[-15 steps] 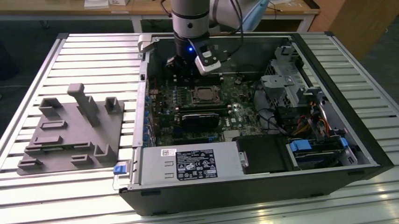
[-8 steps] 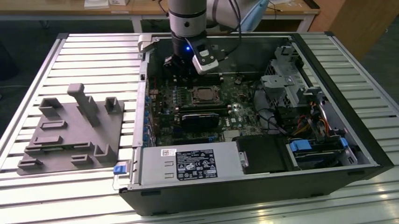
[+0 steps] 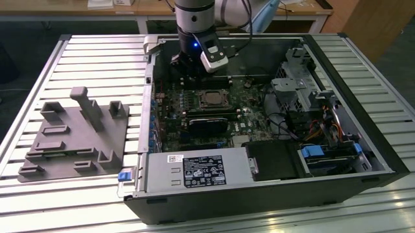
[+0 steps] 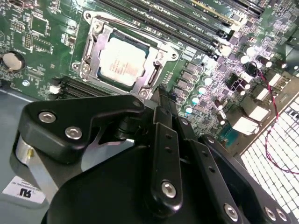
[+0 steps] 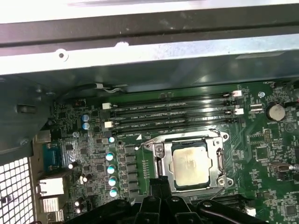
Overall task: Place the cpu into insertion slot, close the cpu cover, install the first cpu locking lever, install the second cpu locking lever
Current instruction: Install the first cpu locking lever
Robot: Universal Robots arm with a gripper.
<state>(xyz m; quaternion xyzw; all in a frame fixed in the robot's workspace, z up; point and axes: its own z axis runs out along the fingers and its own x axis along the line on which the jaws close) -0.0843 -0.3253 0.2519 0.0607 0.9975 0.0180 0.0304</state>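
We see cpu (image 5: pixel 188 163) in, cpu cover (image 5: pixel 218 161) down over it; locking levers (image 5: pixel 182 136) latch state unclear. Tool (image 5: pixel 159 186) clenched, empty, hovering just beside cover.

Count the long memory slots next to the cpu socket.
4 slots on one side, parallel, in the first wrist view: one nearest the cpu, then a second, a third, and the last nearest the case wall. More on the other side are partly hidden behind the gripper.
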